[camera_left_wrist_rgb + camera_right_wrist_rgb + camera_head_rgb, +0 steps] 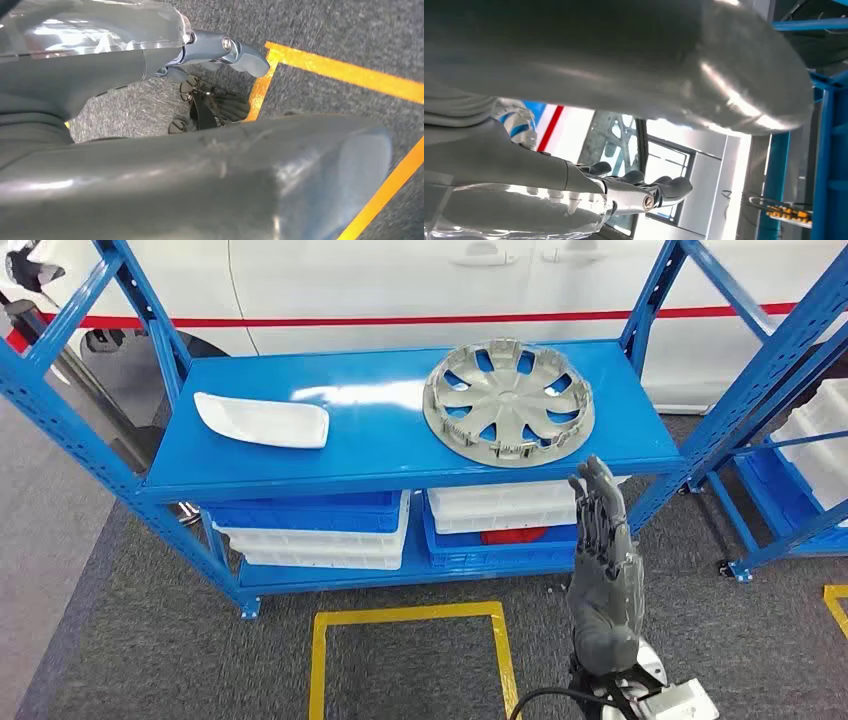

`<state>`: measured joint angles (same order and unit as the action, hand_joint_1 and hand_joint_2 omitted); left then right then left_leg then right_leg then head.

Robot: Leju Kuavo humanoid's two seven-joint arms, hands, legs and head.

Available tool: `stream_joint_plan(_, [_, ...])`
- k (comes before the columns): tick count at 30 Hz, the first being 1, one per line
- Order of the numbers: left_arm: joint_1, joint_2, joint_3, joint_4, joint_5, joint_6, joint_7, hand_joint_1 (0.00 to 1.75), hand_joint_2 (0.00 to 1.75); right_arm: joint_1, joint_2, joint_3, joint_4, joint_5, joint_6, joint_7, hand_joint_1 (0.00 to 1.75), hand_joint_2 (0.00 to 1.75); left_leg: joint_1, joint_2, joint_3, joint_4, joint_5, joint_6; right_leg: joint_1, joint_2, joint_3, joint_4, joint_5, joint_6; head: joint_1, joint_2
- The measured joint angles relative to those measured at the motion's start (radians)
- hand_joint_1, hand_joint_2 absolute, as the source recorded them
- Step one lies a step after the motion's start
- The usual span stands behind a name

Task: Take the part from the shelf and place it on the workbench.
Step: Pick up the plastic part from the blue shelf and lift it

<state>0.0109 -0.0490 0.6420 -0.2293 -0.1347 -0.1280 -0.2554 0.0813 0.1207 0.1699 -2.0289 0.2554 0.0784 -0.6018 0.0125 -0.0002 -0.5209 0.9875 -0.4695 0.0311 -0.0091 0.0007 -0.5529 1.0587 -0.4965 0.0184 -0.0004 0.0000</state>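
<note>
Ideally, the right hand (603, 570), fingers straight, together and empty, rises toward eleven o'clock to reach the grey wheel cover's (508, 401) near rim on the blue shelf (370, 455).

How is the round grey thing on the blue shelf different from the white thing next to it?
The grey wheel cover is round with spoke-shaped holes; the white part is long, smooth and solid. The wheel cover is bigger and lies nearer the right hand. Both rest flat on the top shelf, untouched.

White car (400, 285) behind, stacked bins (310, 530) below, yellow floor marking (410, 616)
</note>
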Motion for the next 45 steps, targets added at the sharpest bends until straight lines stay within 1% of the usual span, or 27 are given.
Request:
stream_joint_plan(2, [0.0,0.0,0.0,0.0,0.0,0.0,0.0,0.0,0.0,0.001,-0.001,-0.002,-0.001,0.0,0.0,0.0,0.0,0.0,0.0,0.0,0.002,0.0,-0.003,0.003,-0.001,0.0,-0.038,0.063,-0.034,0.004,0.002,0.0])
stream_joint_plan(4, [0.0,0.001,0.0,0.0,-0.001,0.0,0.0,0.0,0.0,0.007,-0.004,-0.004,-0.001,-0.001,-0.001,-0.001,0.0,0.0,-0.002,0.0,0.005,0.001,-0.01,0.005,-0.003,0.0,-0.117,0.187,-0.086,0.011,0.004,0.0])
stream_joint_plan(5, [0.0,0.002,0.0,0.0,-0.001,0.0,0.0,0.0,0.0,0.01,-0.006,-0.005,-0.001,-0.001,-0.001,-0.001,0.0,0.0,-0.002,-0.001,0.009,0.001,-0.014,0.005,-0.004,0.0,-0.147,0.228,-0.095,0.013,0.004,0.0])
stream_joint_plan(6, [0.001,0.002,0.0,0.0,-0.001,0.0,0.0,0.0,0.0,0.012,-0.007,-0.006,-0.001,-0.001,-0.001,-0.001,0.0,0.0,-0.002,-0.002,0.016,0.001,-0.021,0.003,-0.005,0.0,-0.161,0.231,-0.079,0.013,0.004,0.0])
stream_joint_plan(9, [0.004,0.002,0.0,0.0,-0.001,0.0,0.0,0.0,0.0,0.013,-0.01,-0.007,-0.001,-0.001,-0.001,-0.001,0.0,0.0,-0.002,-0.002,0.052,0.001,-0.049,-0.008,-0.004,-0.001,-0.103,0.059,0.046,0.007,0.004,0.0])
stream_joint_plan(10, [0.003,0.002,0.001,0.0,-0.001,0.0,0.0,0.0,0.0,0.014,-0.01,-0.008,-0.001,-0.001,-0.001,-0.002,0.0,0.0,-0.003,-0.002,0.06,0.0,-0.058,-0.014,-0.001,-0.003,-0.084,0.006,0.062,0.002,0.004,0.0])
stream_joint_plan(13, [0.001,0.003,0.001,0.0,-0.002,0.001,0.001,0.0,0.0,0.019,-0.011,-0.011,-0.002,-0.003,-0.002,-0.006,0.0,0.0,-0.005,-0.001,0.077,0.0,-0.072,-0.034,0.005,-0.003,-0.063,-0.04,0.044,-0.023,0.005,0.0])
stream_joint_plan(15, [0.0,0.005,0.001,0.0,-0.003,0.003,0.001,0.0,0.0,0.022,-0.012,-0.012,-0.005,-0.004,-0.003,-0.009,0.0,0.0,-0.004,0.0,0.071,0.045,-0.063,-0.044,0.002,-0.001,-0.037,-0.048,0.038,-0.039,0.003,0.0])
stream_joint_plan(17, [-0.001,0.006,0.001,0.0,-0.007,0.003,0.001,0.0,0.0,0.024,-0.012,-0.014,-0.006,-0.004,-0.003,-0.011,0.0,0.0,-0.001,0.0,0.004,0.162,-0.06,-0.052,0.0,-0.001,-0.007,-0.053,0.022,-0.049,0.0,0.0])
stream_joint_plan(19, [0.001,0.007,0.001,0.0,-0.013,0.003,0.001,0.0,0.0,0.025,-0.012,-0.015,-0.007,-0.004,-0.003,-0.012,0.0,0.0,-0.001,0.0,-0.095,0.285,-0.107,-0.057,0.0,-0.001,0.024,-0.055,-0.004,-0.054,-0.002,0.0])
stream_joint_plan(21, [0.008,0.007,0.001,0.0,-0.019,0.003,0.0,0.0,0.0,0.027,-0.012,-0.016,-0.007,-0.005,-0.002,-0.013,0.0,0.0,-0.001,0.0,-0.163,0.315,-0.174,-0.055,0.001,0.003,0.061,-0.056,-0.035,-0.055,-0.002,0.0])
stream_joint_plan(22, [0.011,0.007,0.001,0.0,-0.021,0.003,-0.001,0.0,0.0,0.028,-0.012,-0.016,-0.007,-0.005,-0.001,-0.013,0.0,0.0,-0.002,0.0,-0.179,0.291,-0.184,-0.052,0.001,0.005,0.084,-0.056,-0.052,-0.054,-0.003,0.0])
stream_joint_plan(23, [0.014,0.008,0.001,0.0,-0.023,0.003,-0.002,0.0,0.0,0.029,-0.012,-0.017,-0.007,-0.005,-0.001,-0.013,0.0,0.0,-0.004,0.0,-0.186,0.244,-0.162,-0.045,0.003,0.007,0.107,-0.057,-0.07,-0.053,-0.003,0.0])
stream_joint_plan(26, [0.022,0.013,0.003,0.0,-0.029,0.003,-0.004,0.0,0.0,0.032,-0.012,-0.019,-0.007,-0.005,0.0,-0.015,0.0,0.0,-0.017,-0.001,-0.187,0.104,0.046,-0.019,0.007,0.012,0.171,-0.063,-0.126,-0.043,-0.001,0.0])
stream_joint_plan(27, [0.022,0.014,0.003,0.0,-0.031,0.003,-0.005,0.0,0.0,0.033,-0.012,-0.02,-0.008,-0.005,0.0,-0.016,0.0,0.0,-0.021,-0.001,-0.18,0.087,0.086,-0.013,0.007,0.013,0.189,-0.068,-0.138,-0.037,-0.001,0.0])
stream_joint_plan(28, [0.021,0.015,0.003,0.0,-0.032,0.003,-0.006,0.0,0.0,0.033,-0.012,-0.021,-0.011,-0.005,0.001,-0.017,0.0,0.0,-0.023,-0.001,-0.168,0.083,0.084,-0.009,0.008,0.014,0.199,-0.063,-0.136,-0.029,-0.001,0.0])
stream_joint_plan(30, [0.013,0.015,0.004,0.0,-0.034,0.002,-0.01,0.0,0.0,0.031,-0.012,-0.021,-0.018,-0.005,0.001,-0.018,0.0,0.0,-0.02,-0.003,-0.13,0.061,0.063,0.002,0.007,0.012,0.168,0.016,-0.085,-0.017,-0.001,0.0])
stream_joint_plan(32, [0.009,0.015,0.004,0.0,-0.035,0.001,-0.014,0.0,0.0,0.03,-0.012,-0.022,-0.02,-0.005,0.0,-0.018,0.0,0.0,-0.014,-0.006,-0.082,0.028,0.045,0.01,0.005,0.01,0.068,0.161,-0.038,-0.006,0.001,0.0])
stream_joint_plan(33, [0.009,0.016,0.004,0.0,-0.036,0.001,-0.014,0.0,0.0,0.032,-0.012,-0.022,-0.02,-0.005,0.0,-0.018,0.0,0.0,-0.013,-0.006,-0.057,0.014,0.034,0.012,0.003,0.01,0.015,0.216,-0.048,-0.002,0.002,0.0])
stream_joint_plan(35, [0.01,0.016,0.005,0.0,-0.036,0.001,-0.015,0.0,0.0,0.034,-0.012,-0.023,-0.02,-0.005,0.0,-0.018,0.0,0.0,-0.011,-0.01,0.0,-0.009,0.005,0.011,-0.001,0.008,-0.07,0.253,-0.135,0.005,0.002,0.0])
stream_joint_plan(37, [0.012,0.017,0.005,0.0,-0.036,0.001,-0.015,0.0,0.0,0.035,-0.012,-0.023,-0.02,-0.005,0.0,-0.018,0.0,0.0,-0.007,-0.015,0.061,-0.023,-0.03,0.006,-0.004,0.006,-0.124,0.214,-0.214,0.012,0.002,0.0])
stream_joint_plan(38, [0.013,0.017,0.005,0.0,-0.037,0.001,-0.016,0.0,0.0,0.036,-0.012,-0.023,-0.02,-0.005,0.0,-0.018,0.0,0.0,-0.005,-0.017,0.092,-0.026,-0.05,0.001,-0.006,0.005,-0.141,0.172,-0.213,0.014,0.003,0.0])
stream_joint_plan(39, [0.015,0.017,0.005,0.0,-0.04,0.001,-0.016,0.0,0.0,0.037,-0.012,-0.024,-0.02,-0.005,0.0,-0.018,0.0,0.0,-0.004,-0.018,0.119,-0.027,-0.071,-0.003,-0.006,0.003,-0.153,0.117,-0.158,0.013,0.003,0.0])
stream_joint_plan(41, [0.017,0.017,0.005,0.002,-0.045,0.001,-0.017,0.0,0.0,0.04,-0.012,-0.026,-0.018,-0.005,-0.002,-0.018,0.0,0.0,-0.005,-0.02,0.167,-0.017,-0.115,-0.014,-0.004,0.0,-0.171,0.022,0.037,0.001,0.003,0.0])
stream_joint_plan(42, [0.017,0.017,0.005,0.003,-0.047,0.002,-0.018,0.0,0.0,0.042,-0.012,-0.028,-0.017,-0.004,-0.004,-0.018,0.0,0.0,-0.006,-0.021,0.183,-0.013,-0.138,-0.022,-0.002,0.0,-0.176,0.005,0.113,-0.01,0.002,0.0])
stream_joint_plan(43, [0.013,0.017,0.006,0.004,-0.049,0.002,-0.019,0.0,0.0,0.041,-0.012,-0.03,-0.018,-0.003,-0.006,-0.019,0.0,0.0,-0.007,-0.022,0.192,-0.002,-0.151,-0.029,0.0,0.0,-0.177,0.007,0.145,-0.021,0.001,0.0])
stream_joint_plan(45, [0.003,0.018,0.006,0.004,-0.053,0.002,-0.021,0.0,0.0,0.031,-0.012,-0.034,-0.025,-0.001,-0.01,-0.021,0.0,0.0,-0.005,-0.022,0.156,0.076,-0.129,-0.043,0.0,0.003,-0.17,0.019,0.125,-0.041,0.0,0.0])
